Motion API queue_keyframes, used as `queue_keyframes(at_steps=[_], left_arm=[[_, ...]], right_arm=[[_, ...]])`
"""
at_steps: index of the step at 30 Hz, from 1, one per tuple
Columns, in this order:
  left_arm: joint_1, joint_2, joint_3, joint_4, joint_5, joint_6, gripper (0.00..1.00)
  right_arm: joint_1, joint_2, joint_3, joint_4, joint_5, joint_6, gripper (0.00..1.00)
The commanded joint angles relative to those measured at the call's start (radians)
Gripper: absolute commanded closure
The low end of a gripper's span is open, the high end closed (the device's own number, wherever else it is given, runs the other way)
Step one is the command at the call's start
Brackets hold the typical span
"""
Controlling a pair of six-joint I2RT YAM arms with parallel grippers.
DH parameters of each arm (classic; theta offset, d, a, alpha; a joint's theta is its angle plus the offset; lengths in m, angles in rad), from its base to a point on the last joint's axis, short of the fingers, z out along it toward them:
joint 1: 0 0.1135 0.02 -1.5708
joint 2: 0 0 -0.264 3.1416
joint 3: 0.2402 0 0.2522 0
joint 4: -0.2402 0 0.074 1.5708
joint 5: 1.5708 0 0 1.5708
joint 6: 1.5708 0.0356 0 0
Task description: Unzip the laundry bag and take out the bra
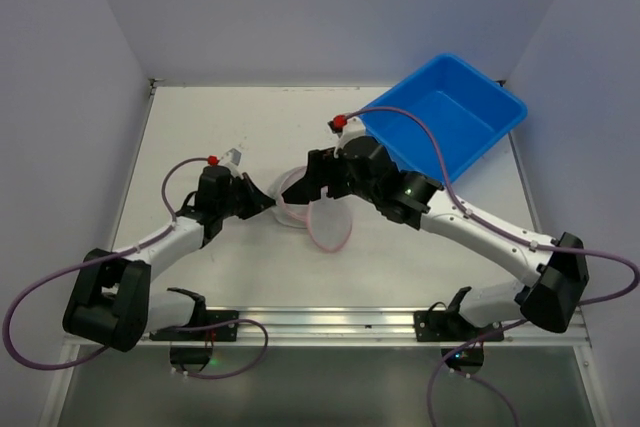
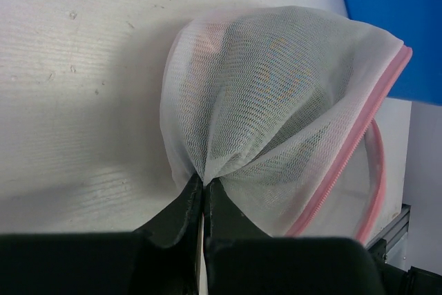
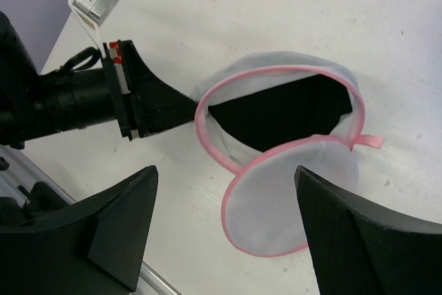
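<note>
- Pinching a fold of the laundry bag's (image 2: 276, 101) fine white mesh: left gripper (image 2: 204, 186), jaws together on it.
- Hovering above, spread wide, empty: right gripper (image 3: 228, 233).
- Best seen from the right wrist: round pink-rimmed mouth unzipped, disc lid (image 3: 276, 198) flopped aside, dark inside.
- Resting mid-table (image 1: 220, 137), short of the glossy blue bin (image 1: 450, 117).

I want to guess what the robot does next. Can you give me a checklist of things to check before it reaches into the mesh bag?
1. Is the laundry bag unzipped, with its lid flap folded open: ok.
2. Is the left pincer shut on the bag's mesh: ok.
3. Is the right pincer open above the opening: ok.
4. Is the dark thing inside the bra: cannot tell.
5. Is the opening unblocked: ok.
</note>
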Motion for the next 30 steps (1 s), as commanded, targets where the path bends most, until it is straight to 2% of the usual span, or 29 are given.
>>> queue_keyframes(at_steps=[1,3,6,11,13,17,22,24,27,30], left_arm=[[0.007,-0.039,0.009,-0.032,-0.016,0.006,1.0],[0.007,-0.048,0.006,-0.036,-0.011,0.008,1.0],[0.007,-0.06,0.002,-0.037,-0.011,0.008,1.0],[0.007,-0.063,0.003,-0.056,-0.02,0.015,1.0],[0.007,-0.063,0.002,-0.059,-0.027,0.014,1.0],[0.009,-0.06,0.003,-0.062,-0.028,0.014,1.0],[0.007,-0.059,0.003,-0.072,-0.036,0.021,1.0],[0.007,-0.057,0.005,-0.075,-0.036,0.026,1.0],[0.007,-0.057,0.003,-0.075,-0.036,0.031,1.0],[0.007,-0.051,0.002,-0.066,-0.022,0.035,1.0]], right_arm=[[0.006,0.088,0.076,-0.01,0.005,-0.039,0.19],[0.006,0.127,0.077,0.04,-0.011,-0.052,0.19],[0.005,0.21,0.082,0.126,-0.129,-0.1,0.19],[0.006,0.286,0.076,0.238,-0.303,-0.074,0.19],[0.006,0.303,0.068,0.236,-0.33,-0.06,0.19],[-0.006,0.296,-0.001,0.2,-0.273,-0.027,0.19],[-0.142,0.169,-0.157,0.087,-0.102,0.038,0.22],[-0.214,0.123,-0.197,0.023,-0.068,0.03,0.22],[-0.254,0.034,-0.222,-0.068,0.038,-0.008,0.22],[-0.253,-0.042,-0.211,-0.035,-0.006,-0.062,0.23]])
